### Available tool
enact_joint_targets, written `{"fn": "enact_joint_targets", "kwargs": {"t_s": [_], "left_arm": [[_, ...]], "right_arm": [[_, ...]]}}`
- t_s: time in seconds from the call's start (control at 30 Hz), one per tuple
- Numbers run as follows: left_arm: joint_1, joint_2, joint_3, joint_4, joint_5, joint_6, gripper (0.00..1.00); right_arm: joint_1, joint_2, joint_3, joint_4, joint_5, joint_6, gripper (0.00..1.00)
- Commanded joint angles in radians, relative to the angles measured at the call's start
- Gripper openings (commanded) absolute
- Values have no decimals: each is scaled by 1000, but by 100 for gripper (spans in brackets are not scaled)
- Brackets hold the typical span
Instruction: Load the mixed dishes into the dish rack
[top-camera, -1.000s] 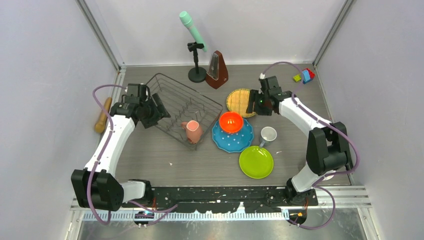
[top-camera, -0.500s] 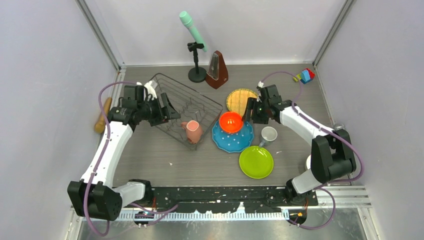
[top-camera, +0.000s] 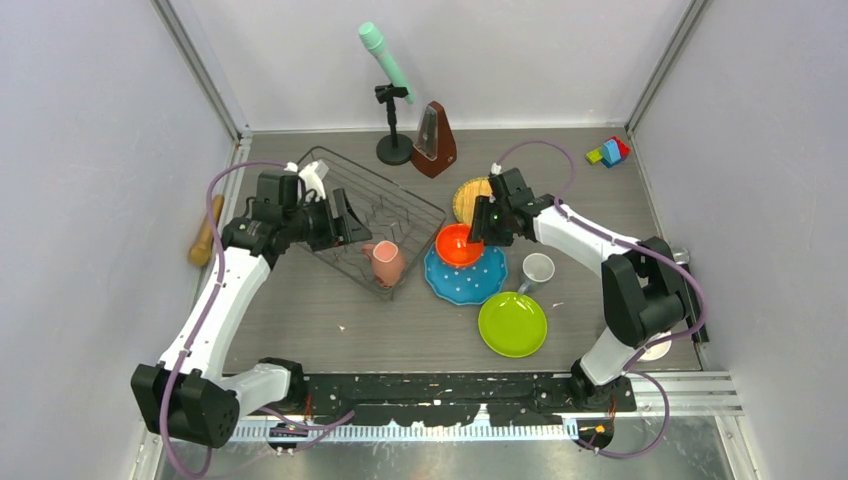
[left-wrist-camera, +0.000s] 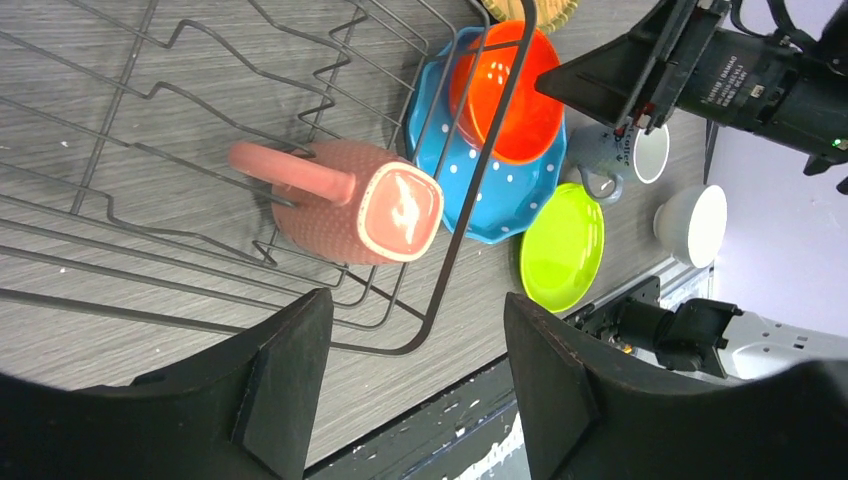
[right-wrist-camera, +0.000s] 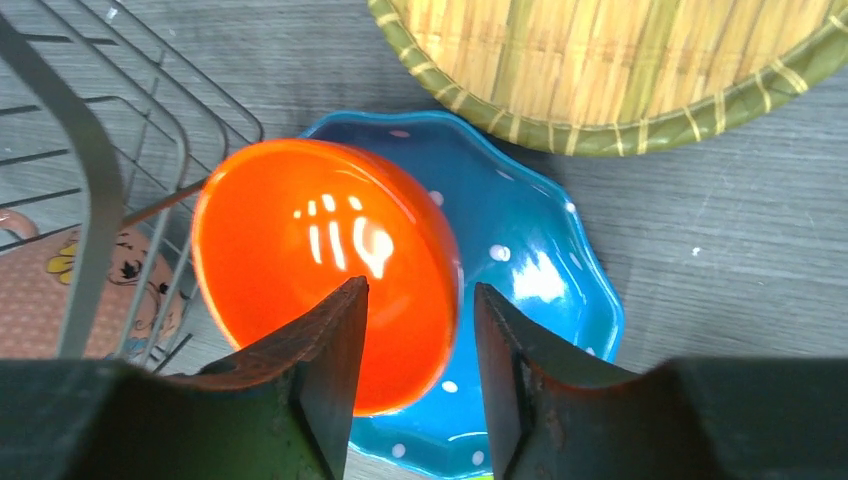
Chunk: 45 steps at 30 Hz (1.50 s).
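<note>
Dish rack (top-camera: 385, 205): left of centre on the table, set at an angle. Blue white-dotted scalloped plate (top-camera: 470, 285): just right of the rack's near corner, with the orange bowl (top-camera: 458, 245) resting on it. Pinkish-tan mug (top-camera: 387, 263): upside down inside that near corner. Right gripper (right-wrist-camera: 420, 295): fingers apart, straddling the bowl's rim. Left gripper (left-wrist-camera: 415, 310): fingers apart and empty, above the rack.

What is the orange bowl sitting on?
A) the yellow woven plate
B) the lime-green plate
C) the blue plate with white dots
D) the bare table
C: in the right wrist view the orange bowl lies on the blue white-dotted plate, whose scalloped rim shows around it.
</note>
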Motion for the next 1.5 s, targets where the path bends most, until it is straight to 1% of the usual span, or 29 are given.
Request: {"fn": "enact_joint_targets", "kwargs": {"t_s": [0.0, 0.03, 0.1, 0.17, 0.3, 0.37, 0.47, 0.53, 0.6, 0.67, 0.7, 0.77, 0.8, 0.87, 0.9, 1.0, 1.13, 1.2, 1.47], "left_arm": [[-28, -11, 29, 34, 29, 26, 65], [-37, -6, 36, 34, 28, 26, 65], [-62, 7, 47, 34, 17, 22, 65], [-95, 26, 62, 32, -4, 19, 65], [-171, 65, 106, 31, -56, -2, 64], [-199, 93, 128, 35, -67, -9, 65], [-221, 125, 156, 45, -66, -31, 65], [-229, 140, 168, 64, -43, -50, 66], [-230, 156, 171, 106, 17, -80, 68], [-230, 174, 176, 145, 59, -117, 73], [-230, 183, 179, 168, 82, -128, 77], [-230, 198, 184, 204, 106, -148, 89], [-230, 205, 187, 225, 114, -156, 93], [-230, 217, 189, 281, 150, -176, 98], [-230, 223, 191, 306, 167, -191, 99], [-230, 244, 204, 385, 247, -244, 100], [-230, 254, 212, 494, 335, -328, 96], [-230, 248, 213, 526, 358, -353, 95], [-230, 232, 220, 472, 343, -348, 96]], "right_arm": [[2, -10, 40, -25, 53, 2, 41], [2, -18, 43, -27, 52, -7, 36], [2, -36, 47, -34, 58, -21, 21], [2, -61, 54, -51, 75, -40, 11], [2, -156, 58, -87, 170, -93, 1], [2, -194, 51, -93, 200, -108, 0], [2, -223, 65, -120, 206, -122, 0], [2, -247, 68, -119, 207, -130, 0], [2, -283, 59, -97, 203, -147, 0], [2, -330, 46, -69, 192, -163, 0], [1, -359, 39, -58, 174, -171, 0], [2, -396, 36, -34, 130, -191, 0], [2, -417, 37, -20, 114, -197, 0], [1, -438, 44, -6, 13, -203, 0], [0, -444, 55, -5, -7, -201, 0], [1, -468, 73, 20, -110, -198, 0], [0, -495, 71, 80, -192, -196, 0], [0, -500, 74, 100, -217, -192, 0], [-5, -474, 112, 117, -296, -150, 0]]}}
